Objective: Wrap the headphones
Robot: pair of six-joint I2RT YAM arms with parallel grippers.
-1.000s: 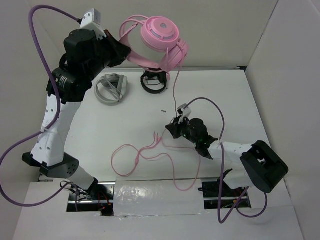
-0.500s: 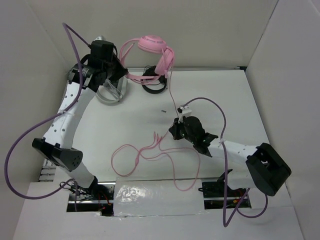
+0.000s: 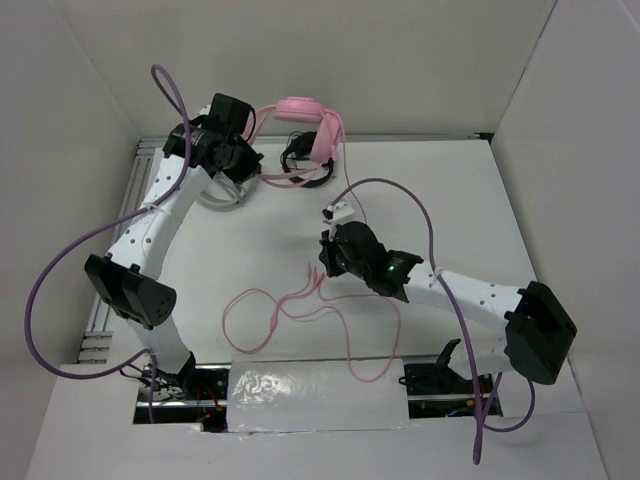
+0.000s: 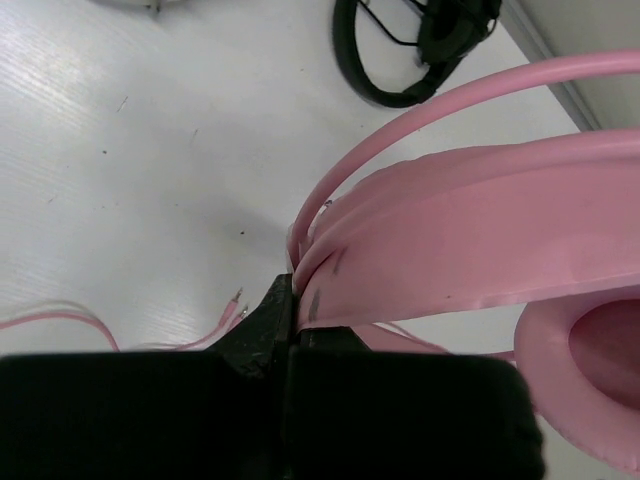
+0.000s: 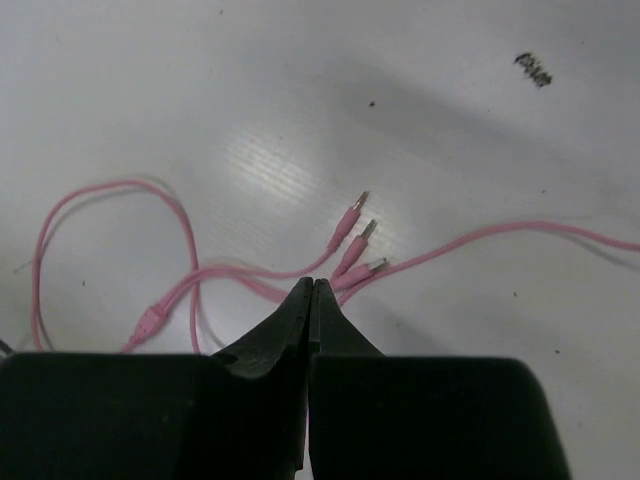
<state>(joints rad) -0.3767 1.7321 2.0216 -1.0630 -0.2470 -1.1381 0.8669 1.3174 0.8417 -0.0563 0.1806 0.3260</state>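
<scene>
The pink headphones point(image 3: 305, 110) hang in the air at the back of the table, above the black headphones. My left gripper point(image 3: 250, 152) is shut on the pink headband point(image 4: 470, 240), and one ear cup point(image 4: 590, 380) shows at the lower right of the left wrist view. The thin pink cable point(image 3: 346, 175) drops from the ear cup toward my right gripper and lies in loose loops point(image 3: 262, 312) on the table. My right gripper point(image 3: 325, 258) is shut, and nothing shows between its jaws. Its tips point(image 5: 313, 287) hover well above the three cable plugs point(image 5: 352, 245).
Black headphones point(image 3: 305, 168) lie at the back centre, also in the left wrist view point(image 4: 415, 50). Grey-white headphones point(image 3: 215, 192) lie at the back left, partly under my left arm. White walls close the back and both sides. A small dark speck point(image 5: 530, 70) lies on the table.
My left arm has lowered and carried the pink headphones down toward the back of the table. My right gripper has moved left toward the cable plugs.
</scene>
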